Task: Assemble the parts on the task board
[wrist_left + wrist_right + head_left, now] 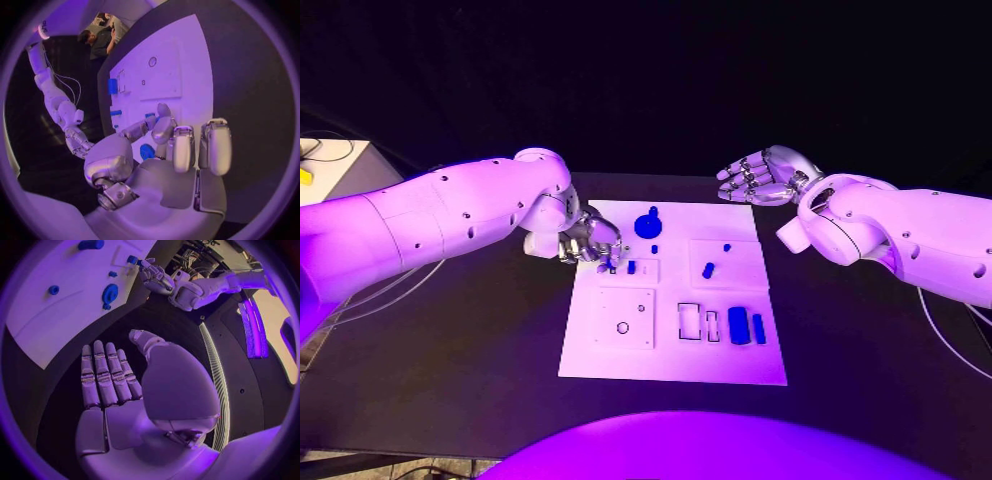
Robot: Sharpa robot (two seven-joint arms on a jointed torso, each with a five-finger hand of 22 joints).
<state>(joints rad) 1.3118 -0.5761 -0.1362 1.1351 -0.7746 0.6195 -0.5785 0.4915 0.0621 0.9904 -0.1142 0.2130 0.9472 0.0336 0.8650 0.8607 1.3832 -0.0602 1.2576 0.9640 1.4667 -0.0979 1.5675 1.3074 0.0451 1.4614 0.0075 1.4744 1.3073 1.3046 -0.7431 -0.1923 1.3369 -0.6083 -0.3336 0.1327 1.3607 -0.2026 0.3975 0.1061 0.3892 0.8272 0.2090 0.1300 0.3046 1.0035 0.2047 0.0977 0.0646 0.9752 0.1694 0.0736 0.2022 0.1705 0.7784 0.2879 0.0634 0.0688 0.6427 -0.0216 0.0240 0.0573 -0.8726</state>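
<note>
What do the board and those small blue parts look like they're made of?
The task board looks like matte white plastic or painted plate: flat, even, with cut outlines and no glare. The blue parts look like moulded or printed plastic: solid uniform colour, dull finish. Neither can be confirmed by look alone.

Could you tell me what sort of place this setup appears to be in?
Probably a robotics lab or demo room: a black table with a white task board of small blue parts, cables beside it, under coloured lighting.
</note>
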